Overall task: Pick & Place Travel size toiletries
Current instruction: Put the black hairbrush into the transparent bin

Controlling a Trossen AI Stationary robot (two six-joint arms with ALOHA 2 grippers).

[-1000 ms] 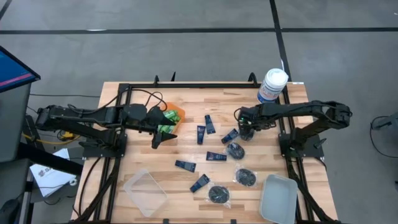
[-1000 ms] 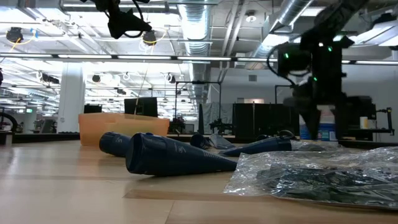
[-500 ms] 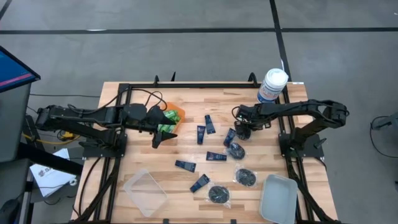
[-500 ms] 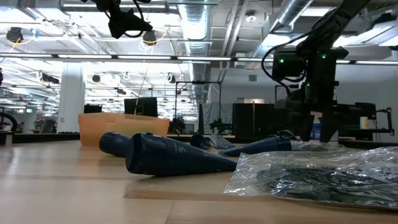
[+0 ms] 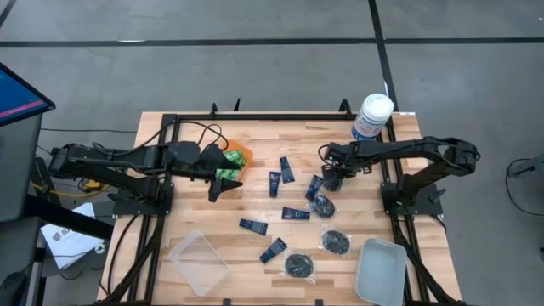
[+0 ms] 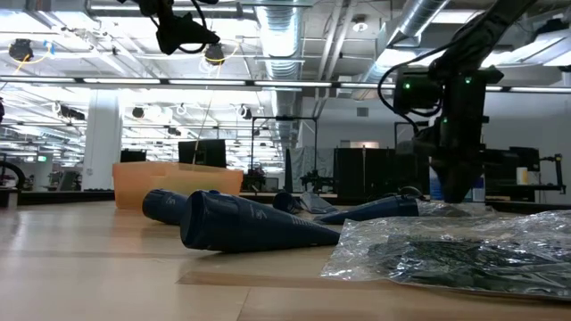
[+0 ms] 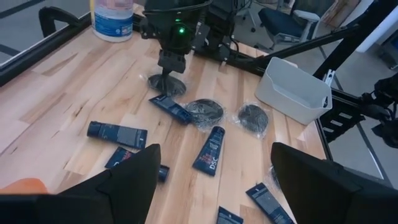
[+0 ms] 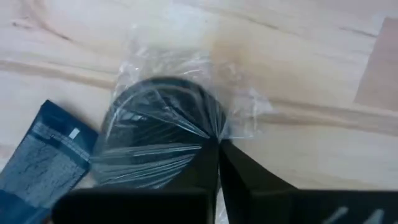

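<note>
Since a second ago the right gripper (image 8: 217,152) has snapped closed, its fingertips pinching the clear wrap of a packet (image 5: 321,204) with a black round piece. That packet lies in front of the white canister (image 5: 371,116), a navy tube (image 8: 38,158) touching it. The right wrist view best shows the pinched film. Left gripper (image 5: 223,181) hangs spread wide by the green bottles (image 5: 231,161).
</note>
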